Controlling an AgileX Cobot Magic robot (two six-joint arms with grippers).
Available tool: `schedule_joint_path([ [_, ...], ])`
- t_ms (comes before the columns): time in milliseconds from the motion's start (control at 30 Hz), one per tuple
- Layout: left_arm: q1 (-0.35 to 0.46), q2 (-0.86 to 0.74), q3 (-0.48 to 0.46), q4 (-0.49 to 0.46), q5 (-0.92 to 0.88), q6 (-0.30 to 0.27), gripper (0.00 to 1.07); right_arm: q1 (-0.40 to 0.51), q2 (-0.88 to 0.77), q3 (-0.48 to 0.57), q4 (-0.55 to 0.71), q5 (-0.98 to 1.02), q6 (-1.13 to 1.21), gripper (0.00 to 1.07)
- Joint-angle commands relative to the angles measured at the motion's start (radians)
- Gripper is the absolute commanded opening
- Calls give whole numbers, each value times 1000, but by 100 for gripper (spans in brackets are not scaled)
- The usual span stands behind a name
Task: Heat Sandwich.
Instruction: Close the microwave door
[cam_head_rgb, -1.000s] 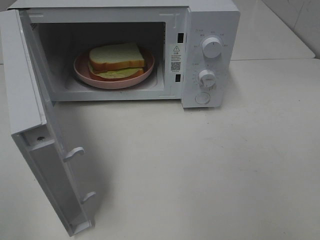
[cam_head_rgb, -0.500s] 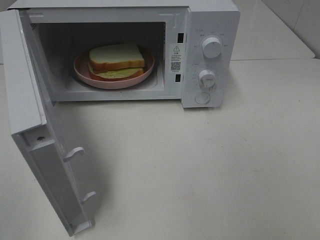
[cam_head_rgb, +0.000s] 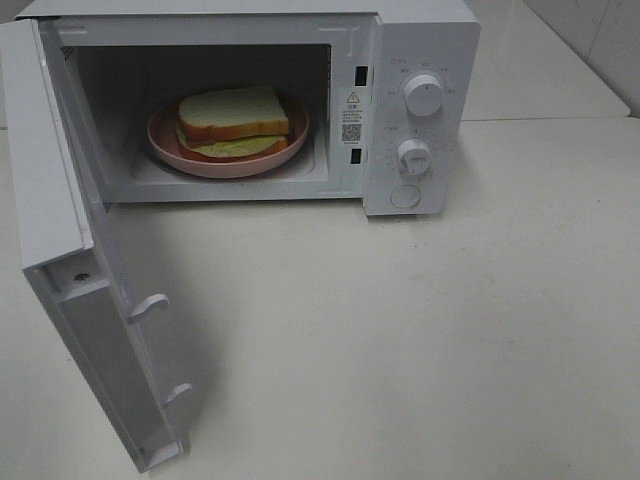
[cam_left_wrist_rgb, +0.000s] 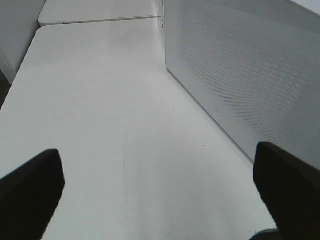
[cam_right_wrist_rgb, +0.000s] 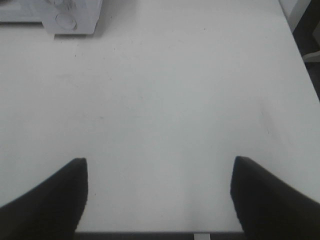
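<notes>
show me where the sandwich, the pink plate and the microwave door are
sandwich (cam_head_rgb: 233, 112): exterior high view, on the top bread slice.
pink plate (cam_head_rgb: 228, 169): exterior high view, on its front rim.
microwave door (cam_head_rgb: 95, 350): exterior high view, on the open door's inner face.

Microwave (cam_head_rgb: 420, 60) glossy white plastic; door (cam_left_wrist_rgb: 250, 75) perforated mesh; table (cam_head_rgb: 420, 340) smooth matt.

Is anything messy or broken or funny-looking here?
Nothing is spilled or broken. The white-bread sandwich sits on its round pink plate inside the white microwave oven, whose door hangs wide open. The only slightly odd thing: the top slice lies a bit crooked, so pale green-yellow filling peeks out in front.
</notes>
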Motion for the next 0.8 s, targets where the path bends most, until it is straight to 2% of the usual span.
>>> schedule_joint_path([
  [33, -5, -26, 3, -7, -4, -3, 98, -26, -41, 25, 7, -37, -4, 76],
  [200, -5, -26, 3, -7, -4, -3, 98, -68, -124, 21, 9, -37, -12, 76],
  [800, -5, -21, 3, -7, -4, -3, 98, -76, -125, 22, 19, -38, -25, 76],
])
